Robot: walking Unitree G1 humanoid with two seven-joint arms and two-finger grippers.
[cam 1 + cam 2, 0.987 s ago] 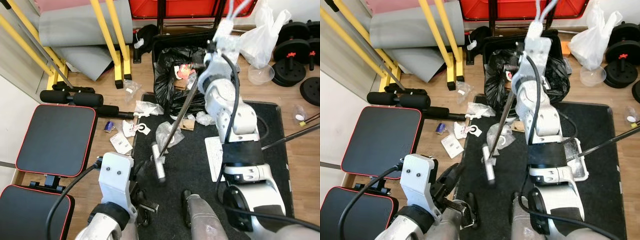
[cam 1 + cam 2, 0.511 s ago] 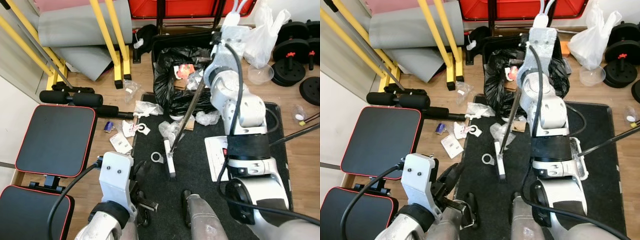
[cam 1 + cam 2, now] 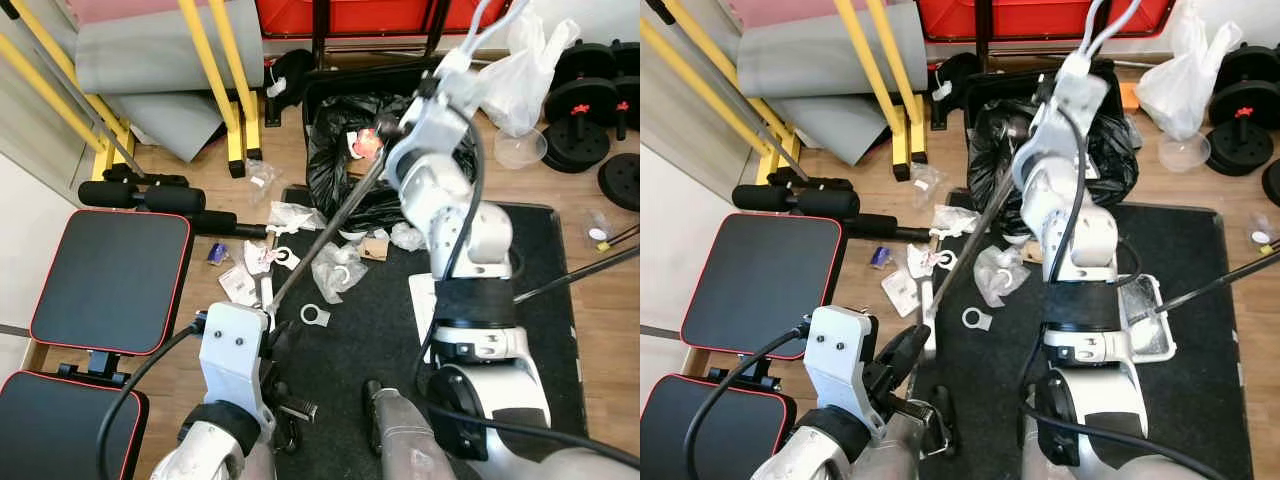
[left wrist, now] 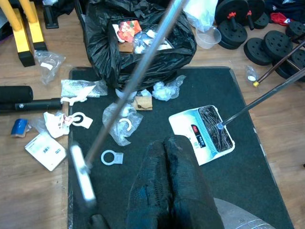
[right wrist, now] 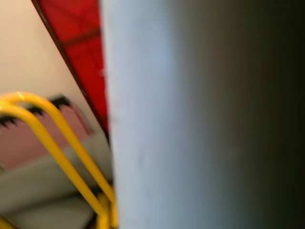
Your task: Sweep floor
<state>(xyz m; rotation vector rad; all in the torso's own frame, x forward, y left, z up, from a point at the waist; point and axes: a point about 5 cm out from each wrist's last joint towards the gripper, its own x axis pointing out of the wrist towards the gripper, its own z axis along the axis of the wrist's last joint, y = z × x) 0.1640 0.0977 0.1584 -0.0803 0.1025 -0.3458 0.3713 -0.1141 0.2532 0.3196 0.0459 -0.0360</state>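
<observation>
Right arm reaches forward, broom slanted across the mat.
Right gripper (image 3: 392, 128) grasps the broom (image 3: 320, 232) handle over the bag (image 3: 340, 160); broom head at the mat's (image 3: 380, 340) left edge. Left gripper (image 4: 167, 157) clenched, low.

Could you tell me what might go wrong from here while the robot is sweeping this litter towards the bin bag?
1. The broom head sits beside the paper scraps at the mat edge; a stroke could scatter them under the bench.
2. The white ring and clear wrapper lie flat on the mat and may slip under the broom.
3. The right gripper holds the handle close to the black bag; a wide swing might snag it.
</observation>
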